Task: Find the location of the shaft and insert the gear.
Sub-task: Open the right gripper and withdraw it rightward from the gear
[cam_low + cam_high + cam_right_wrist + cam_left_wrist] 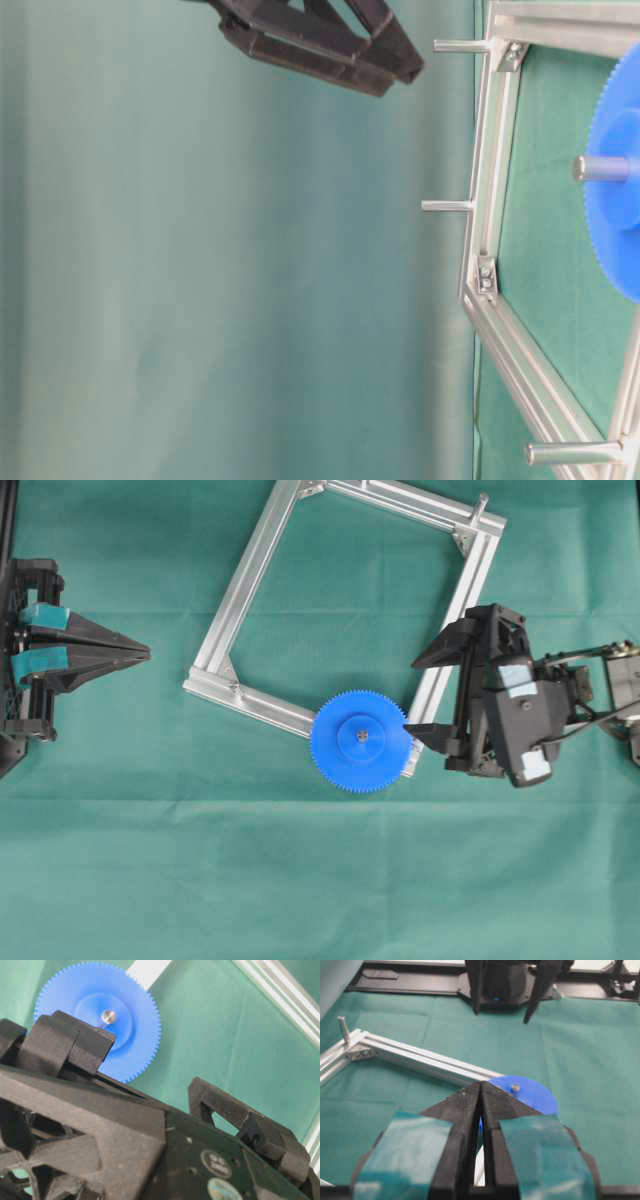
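Observation:
The blue gear (360, 742) lies flat on the bottom corner of the aluminium frame (247, 580), with the silver shaft (362, 735) showing through its centre hole. My right gripper (412, 696) is open and empty just right of the gear, its lower fingertip close to the rim. In the right wrist view the gear (125, 1035) and shaft end (108, 1016) sit beyond one of my fingers (70, 1042). My left gripper (145, 655) is shut and empty at the far left. The left wrist view shows its tips (481, 1085) with the gear (532, 1097) behind.
The square frame lies on green cloth, tilted like a diamond. An upright metal peg (481, 502) stands at its far right corner. The table-level view shows pegs (445, 206) sticking out of the frame (490, 150). The right arm's body (520, 715) is at the right.

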`<action>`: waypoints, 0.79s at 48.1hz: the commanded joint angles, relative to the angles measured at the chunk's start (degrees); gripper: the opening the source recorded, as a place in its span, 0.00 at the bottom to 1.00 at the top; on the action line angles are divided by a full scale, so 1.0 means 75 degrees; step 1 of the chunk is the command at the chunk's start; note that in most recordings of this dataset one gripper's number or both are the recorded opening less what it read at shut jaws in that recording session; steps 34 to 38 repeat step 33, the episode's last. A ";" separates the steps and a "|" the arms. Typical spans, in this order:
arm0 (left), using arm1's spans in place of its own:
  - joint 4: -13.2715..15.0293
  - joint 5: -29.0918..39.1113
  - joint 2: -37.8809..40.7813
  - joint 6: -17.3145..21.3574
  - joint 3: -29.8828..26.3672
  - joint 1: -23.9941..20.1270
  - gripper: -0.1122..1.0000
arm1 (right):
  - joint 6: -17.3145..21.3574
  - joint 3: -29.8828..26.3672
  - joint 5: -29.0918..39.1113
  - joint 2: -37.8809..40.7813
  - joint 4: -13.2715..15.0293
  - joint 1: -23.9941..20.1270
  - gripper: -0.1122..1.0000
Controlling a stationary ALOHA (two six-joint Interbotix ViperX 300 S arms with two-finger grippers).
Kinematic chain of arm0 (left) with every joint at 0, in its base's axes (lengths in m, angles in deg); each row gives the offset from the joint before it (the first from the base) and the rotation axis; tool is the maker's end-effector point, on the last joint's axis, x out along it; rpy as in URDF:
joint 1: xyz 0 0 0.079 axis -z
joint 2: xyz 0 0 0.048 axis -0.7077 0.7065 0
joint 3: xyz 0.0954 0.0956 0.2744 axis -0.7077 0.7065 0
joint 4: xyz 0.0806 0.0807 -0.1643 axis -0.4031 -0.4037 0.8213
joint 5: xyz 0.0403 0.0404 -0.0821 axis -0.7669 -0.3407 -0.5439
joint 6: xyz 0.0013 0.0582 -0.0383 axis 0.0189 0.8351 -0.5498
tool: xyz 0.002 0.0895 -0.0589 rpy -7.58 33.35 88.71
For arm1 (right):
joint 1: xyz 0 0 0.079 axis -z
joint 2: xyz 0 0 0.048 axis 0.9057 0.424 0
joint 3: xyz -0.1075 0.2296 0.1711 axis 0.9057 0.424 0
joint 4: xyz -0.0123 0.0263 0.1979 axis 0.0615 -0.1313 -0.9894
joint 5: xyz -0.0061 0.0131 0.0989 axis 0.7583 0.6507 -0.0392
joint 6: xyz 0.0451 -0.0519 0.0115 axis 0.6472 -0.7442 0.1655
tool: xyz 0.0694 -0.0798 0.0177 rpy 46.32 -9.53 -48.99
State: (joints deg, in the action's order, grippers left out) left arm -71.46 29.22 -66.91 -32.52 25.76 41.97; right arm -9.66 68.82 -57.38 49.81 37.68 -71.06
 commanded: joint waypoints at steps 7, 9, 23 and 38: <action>0.0012 -0.0023 0.0047 0.0000 -0.0047 -0.0023 0.12 | 0.0012 0.0164 -0.0059 -0.0410 -0.0059 -0.0023 0.87; 0.0000 -0.0023 0.0047 0.0000 -0.0047 -0.0023 0.12 | 0.0012 0.0211 -0.0059 -0.0457 -0.0070 -0.0023 0.87; 0.0012 -0.0023 0.0047 0.0000 -0.0047 -0.0023 0.12 | 0.0012 0.0363 -0.0059 -0.0656 -0.0141 -0.0070 0.87; 0.0012 -0.0023 0.0035 0.0000 -0.0047 -0.0023 0.12 | 0.0000 0.0363 -0.0059 -0.0645 -0.0152 -0.0082 0.87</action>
